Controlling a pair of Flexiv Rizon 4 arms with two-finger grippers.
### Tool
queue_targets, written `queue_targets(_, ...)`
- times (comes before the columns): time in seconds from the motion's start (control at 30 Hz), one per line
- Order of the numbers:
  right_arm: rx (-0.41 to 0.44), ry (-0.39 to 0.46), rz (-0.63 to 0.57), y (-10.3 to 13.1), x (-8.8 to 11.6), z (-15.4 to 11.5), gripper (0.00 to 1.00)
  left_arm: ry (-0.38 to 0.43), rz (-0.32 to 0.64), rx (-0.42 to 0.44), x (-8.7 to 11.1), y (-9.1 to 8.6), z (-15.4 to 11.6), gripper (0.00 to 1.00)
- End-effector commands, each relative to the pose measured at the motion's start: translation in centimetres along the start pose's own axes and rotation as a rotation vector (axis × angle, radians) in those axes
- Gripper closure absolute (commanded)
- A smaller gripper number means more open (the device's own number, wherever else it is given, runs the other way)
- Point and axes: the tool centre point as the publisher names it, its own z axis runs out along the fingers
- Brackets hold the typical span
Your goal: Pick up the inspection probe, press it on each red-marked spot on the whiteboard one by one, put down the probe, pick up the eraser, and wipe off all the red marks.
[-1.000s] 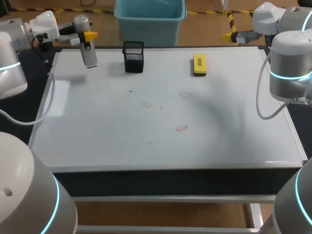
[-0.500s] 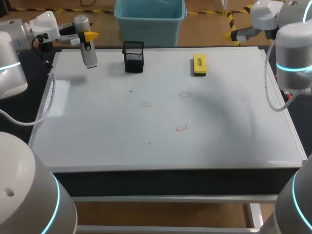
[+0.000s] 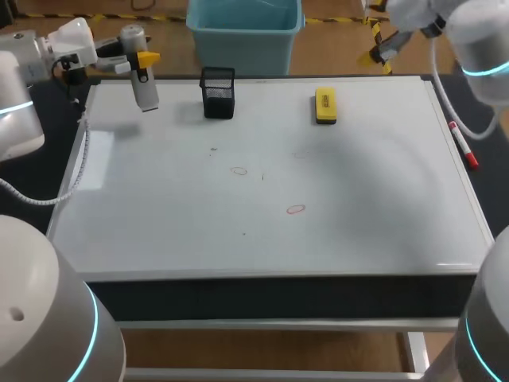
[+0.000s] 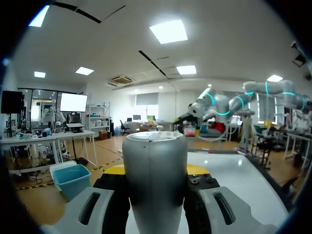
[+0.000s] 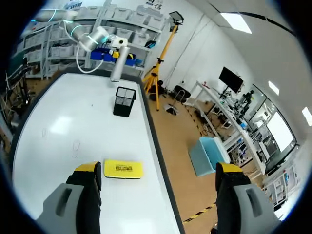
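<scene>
The grey cylindrical probe [image 3: 143, 83] hangs tilted over the whiteboard's [image 3: 159, 223] far left corner, and my left gripper [image 3: 141, 59] is shut on it. In the left wrist view the probe [image 4: 154, 185] fills the gap between the yellow tips of the left gripper [image 4: 155, 170]. The yellow eraser [image 3: 325, 105] lies at the far middle. Three faint red marks [image 3: 296, 209] [image 3: 238, 170] [image 3: 301, 154] sit mid-board. My right gripper [image 3: 380, 52] hovers open beyond the far right corner. From the right gripper [image 5: 158, 168], the eraser [image 5: 123, 168] lies below, by one finger.
A black mesh pen holder [image 3: 218, 92] stands at the far edge between probe and eraser, also seen ahead of the right gripper as the pen holder [image 5: 124, 101]. A red marker pen [image 3: 463, 148] lies along the board's right edge.
My right arm has swung up and away toward the far right corner, uncovering the red marker pen at the right edge. The left arm and probe have stayed still.
</scene>
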Motion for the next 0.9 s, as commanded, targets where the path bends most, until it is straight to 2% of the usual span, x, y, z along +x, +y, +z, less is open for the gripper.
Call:
queue_targets(0.03,0.353,0.610,-0.416,-0.1,-0.3,1.2,0.00,-0.001,0.002,0.003,0.0,0.0,0.1,1.00)
queue_targets(0.13,0.411,0.635,-0.484,-0.3,0.2,1.9,0.00,-0.001,0.002,0.003,0.0,0.0,0.1,1.00)
queue_targets(0.77,0.410,0.629,-0.475,-0.4,0.3,2.0,0.00,-0.001,0.002,0.003,0.0,0.0,0.1,1.00)
queue_targets(0.9,0.401,0.695,-0.589,0.3,0.5,2.9,0.00,-0.001,0.002,0.003,0.0,0.0,0.1,1.00)
